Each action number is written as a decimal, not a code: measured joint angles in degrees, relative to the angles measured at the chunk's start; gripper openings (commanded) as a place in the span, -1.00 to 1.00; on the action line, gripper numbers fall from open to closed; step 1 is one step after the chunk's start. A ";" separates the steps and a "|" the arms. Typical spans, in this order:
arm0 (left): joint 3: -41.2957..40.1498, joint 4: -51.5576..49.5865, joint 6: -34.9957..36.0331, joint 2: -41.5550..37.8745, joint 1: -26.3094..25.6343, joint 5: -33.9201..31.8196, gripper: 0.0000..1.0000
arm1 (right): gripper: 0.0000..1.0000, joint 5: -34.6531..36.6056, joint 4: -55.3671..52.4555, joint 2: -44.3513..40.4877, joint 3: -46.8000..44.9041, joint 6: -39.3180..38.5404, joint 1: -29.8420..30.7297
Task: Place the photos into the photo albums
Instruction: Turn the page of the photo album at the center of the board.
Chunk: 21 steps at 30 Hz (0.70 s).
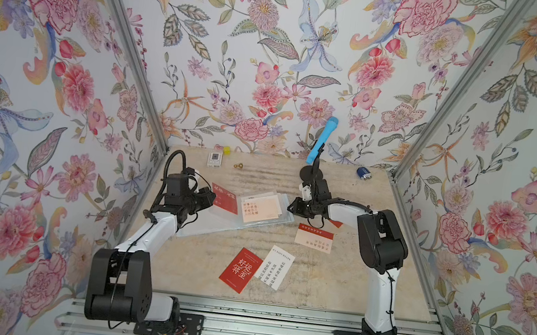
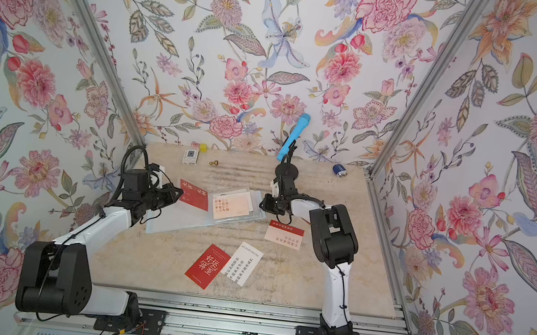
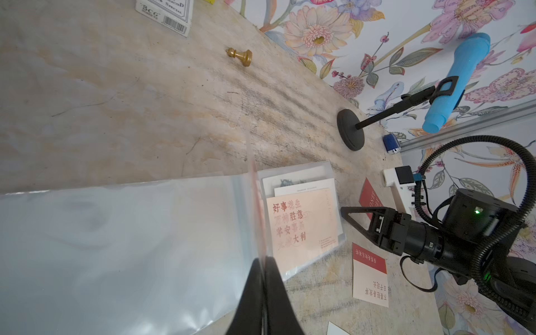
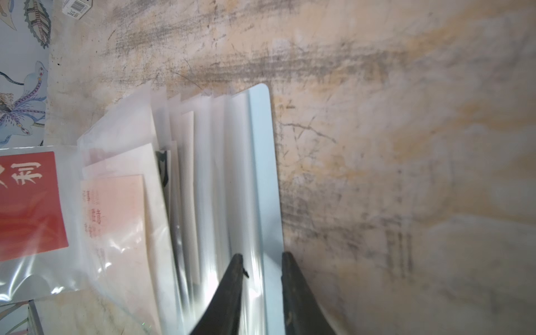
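Plastic sleeve point(image 3: 257, 220) edge in left claw point(image 3: 264, 261)

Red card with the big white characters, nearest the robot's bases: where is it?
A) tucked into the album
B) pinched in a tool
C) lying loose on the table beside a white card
C: the red card lies flat on the table beside the white card, well apart from the album.

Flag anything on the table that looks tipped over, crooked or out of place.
The small gold chess pawn lies tipped on its side near the back of the worn beige table. Toward the front, a red card with white Chinese lettering and a white printed card lie crooked, edges touching.
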 measured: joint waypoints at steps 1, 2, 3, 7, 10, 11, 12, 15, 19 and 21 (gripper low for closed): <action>0.55 0.28 -0.44 0.50 -0.90 -0.02 -0.66 | -0.47 0.00 0.02 0.00 0.00 0.02 0.07; 1.05 0.48 -0.74 0.90 -1.62 -0.09 -0.65 | -0.48 -0.02 0.04 -0.02 -0.04 0.02 0.11; 1.64 0.70 -1.03 1.36 -2.47 -0.17 -0.64 | -0.48 0.00 0.26 -0.11 -0.22 0.02 0.15; 3.48 1.51 -1.64 2.67 -5.20 -0.61 -0.60 | -0.48 0.00 0.37 -0.44 -0.68 0.02 0.35; 4.13 2.25 -2.27 3.43 -6.54 -1.09 -0.51 | -0.48 -0.02 0.39 -0.66 -1.03 0.02 0.44; 4.20 2.69 -2.54 3.72 -6.91 -1.18 -0.50 | -0.48 -0.02 0.42 -0.66 -1.09 0.04 0.44; 4.31 3.08 -2.89 4.13 -7.32 -1.27 -0.48 | -0.47 -0.02 0.44 -0.72 -1.16 0.04 0.44; 5.14 3.76 -3.52 5.84 -8.74 -1.29 -0.42 | -0.47 -0.04 0.55 -0.92 -1.46 0.09 0.46; 6.99 4.44 -4.39 8.02 -11.15 -1.31 -0.29 | -0.48 -0.04 0.61 -1.09 -1.77 0.28 0.48; 8.28 5.20 -4.83 9.25 -12.44 -1.29 -0.22 | -0.48 -0.04 0.52 -1.27 -1.88 0.37 0.48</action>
